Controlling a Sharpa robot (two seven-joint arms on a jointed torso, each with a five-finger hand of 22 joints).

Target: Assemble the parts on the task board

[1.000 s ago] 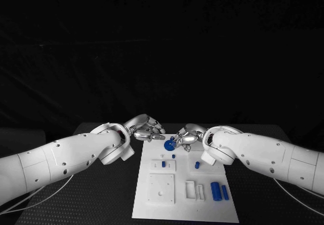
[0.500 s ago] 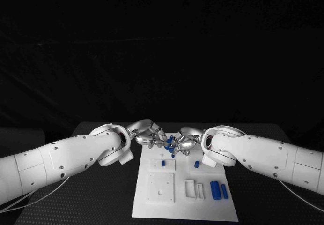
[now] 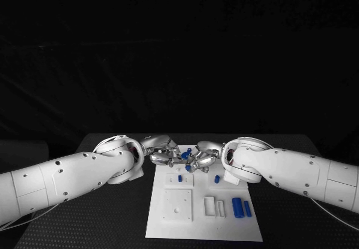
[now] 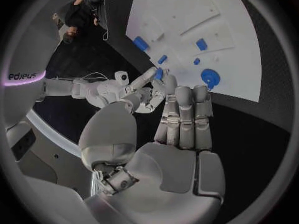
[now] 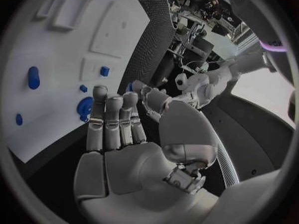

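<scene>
The two hands met over the far end of the white task board (image 3: 179,218). The right hand (image 3: 203,158) pinched one small blue part (image 3: 186,153) between its fingertips. A round blue part (image 4: 210,77) lay flat on the board below them.

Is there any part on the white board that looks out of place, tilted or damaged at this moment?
Nothing stands out. The task board lies flat and square on the table, and the blue parts rest neatly on it. Both hands, left hand and right hand, meet over its far end near a round blue part.
</scene>
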